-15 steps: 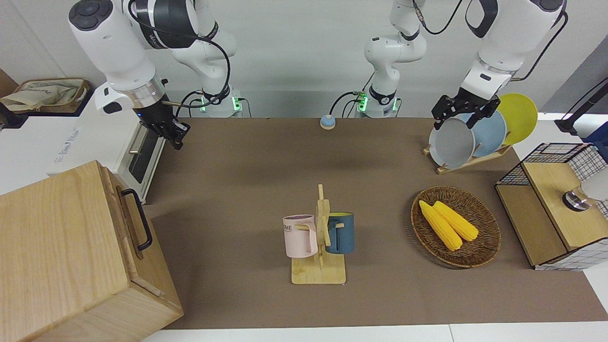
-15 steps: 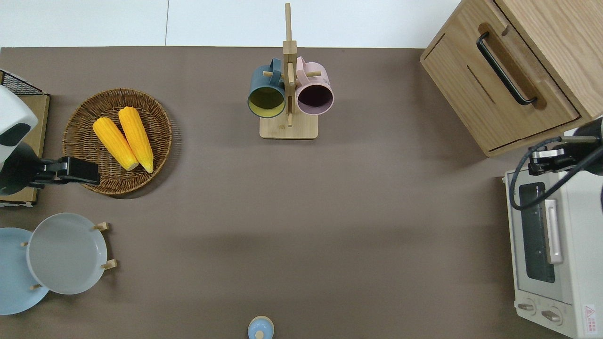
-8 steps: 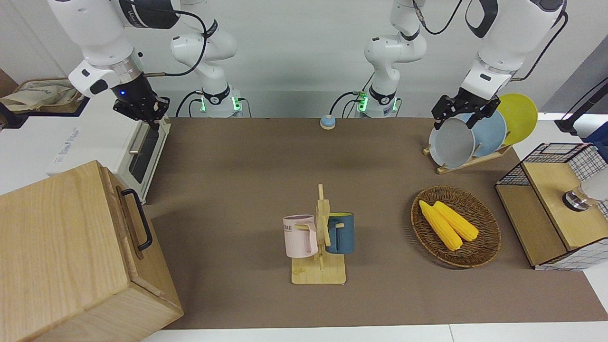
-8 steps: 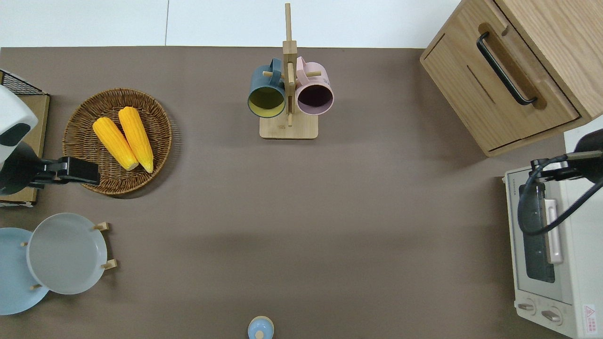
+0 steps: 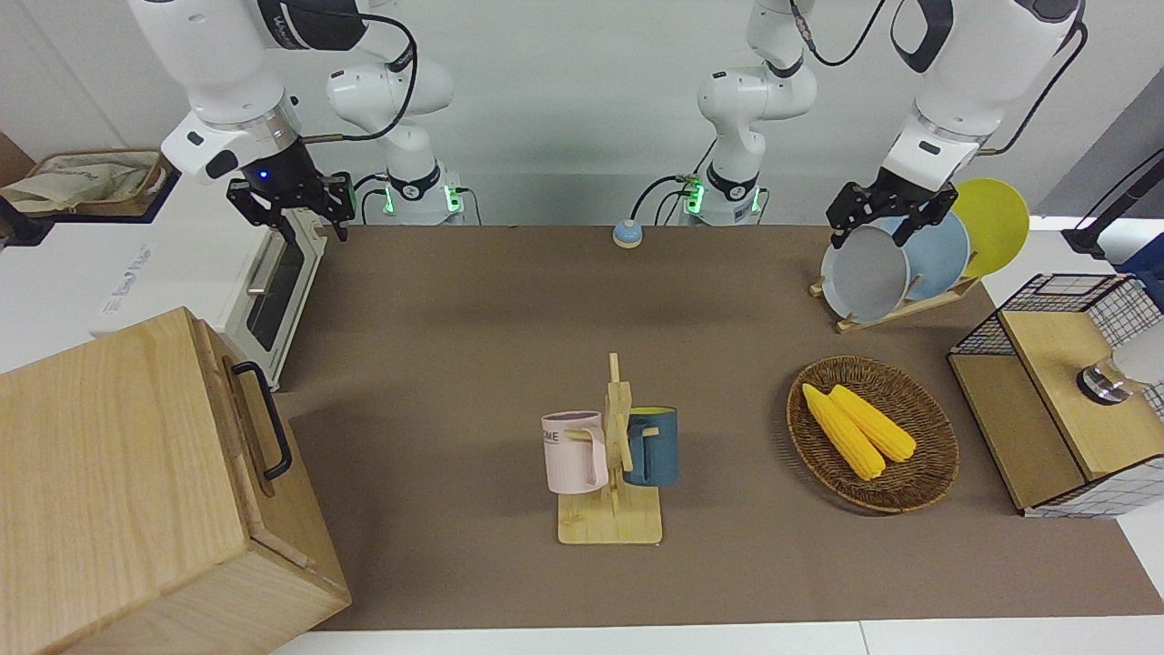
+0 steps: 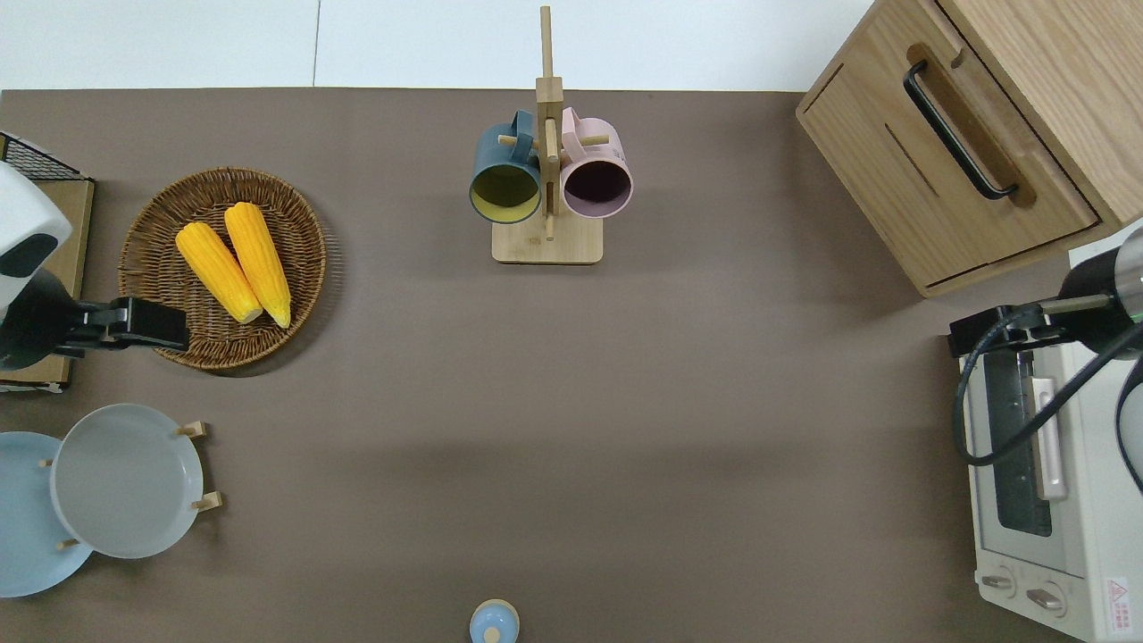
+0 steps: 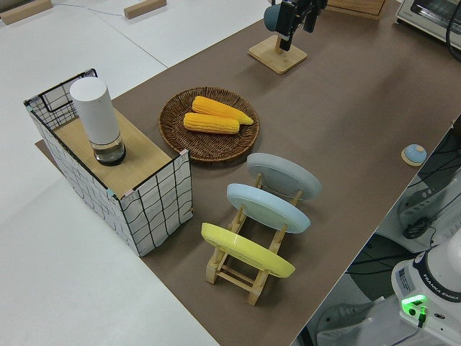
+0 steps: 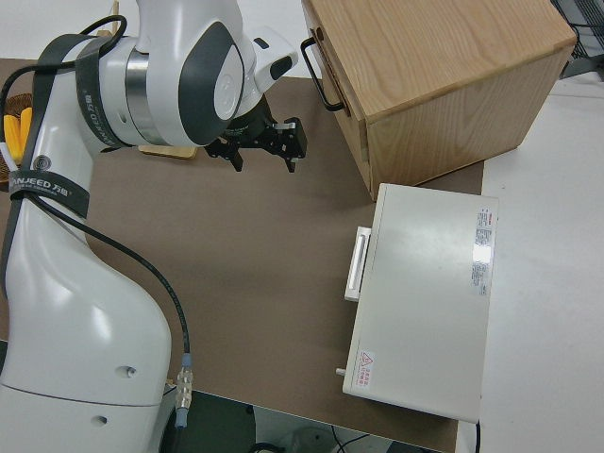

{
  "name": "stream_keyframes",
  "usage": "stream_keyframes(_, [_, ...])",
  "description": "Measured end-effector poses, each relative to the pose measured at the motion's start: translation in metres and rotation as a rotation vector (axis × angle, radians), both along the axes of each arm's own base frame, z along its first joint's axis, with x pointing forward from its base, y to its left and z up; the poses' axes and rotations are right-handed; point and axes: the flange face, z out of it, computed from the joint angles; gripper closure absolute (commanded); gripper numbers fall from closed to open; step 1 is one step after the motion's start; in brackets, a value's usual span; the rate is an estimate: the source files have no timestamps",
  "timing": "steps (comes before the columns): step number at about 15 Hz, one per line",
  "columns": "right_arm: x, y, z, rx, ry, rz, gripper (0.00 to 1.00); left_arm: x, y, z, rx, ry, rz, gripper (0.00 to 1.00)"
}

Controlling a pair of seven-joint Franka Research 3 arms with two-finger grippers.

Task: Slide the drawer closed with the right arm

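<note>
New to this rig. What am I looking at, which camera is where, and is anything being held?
Two white robot arms work at a brown table. The four pictures come from the front, overhead, and each end. The right tool, fingers open, holds nothing and sits over the white oven's end nearest the wooden cabinet. The cabinet's drawer, with a black bar handle, looks nearly shut. The left tool is parked, also empty. Also on the table: a mug tree, a basket of corn, a plate rack and a wire box.

front: faces robots | overhead: straight down | both show mug rack
</note>
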Motion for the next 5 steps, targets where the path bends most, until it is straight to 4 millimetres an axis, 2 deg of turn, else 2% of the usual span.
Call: stream_keyframes(5, [0.0020,0.0074,0.0038,-0.001,-0.017,0.013,0.015,0.0000,0.0000,0.0000,0.000,0.000,0.000,0.00])
